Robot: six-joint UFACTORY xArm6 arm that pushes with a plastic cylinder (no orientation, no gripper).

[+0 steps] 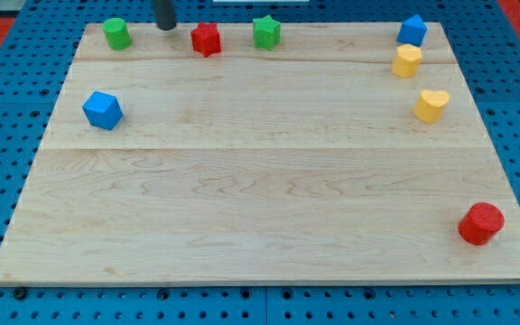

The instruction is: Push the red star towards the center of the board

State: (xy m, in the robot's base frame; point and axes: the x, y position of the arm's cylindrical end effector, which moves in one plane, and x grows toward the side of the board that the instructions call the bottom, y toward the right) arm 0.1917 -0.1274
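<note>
- Lining up appears to be the step in hand: my tip [165,27] sits at the view's top edge of the board [242,199], between the green cylinder [116,33] and the red star [206,39], just to the view's left of the star and apart from it; no push looks begun.
- The tool is a plain dark rod with no jaws, so nothing spreads, presses together or pinches; only its lower end shows.
- The red star lies near the board's top edge, left of the green star [265,32], well away from the centre.
- The next move, as I judge it, calls for getting above the star in the view, then pushing down and slightly right; from the present side a push would send it towards the green star.
- The board is pale planked wood with visible grain; the blocks look matt and chunky: a blue faceted block [103,110] at the left; a blue block [412,30], a yellow block [407,60] and a yellow heart [431,106] at the right; a red cylinder [481,223] at the bottom right.
</note>
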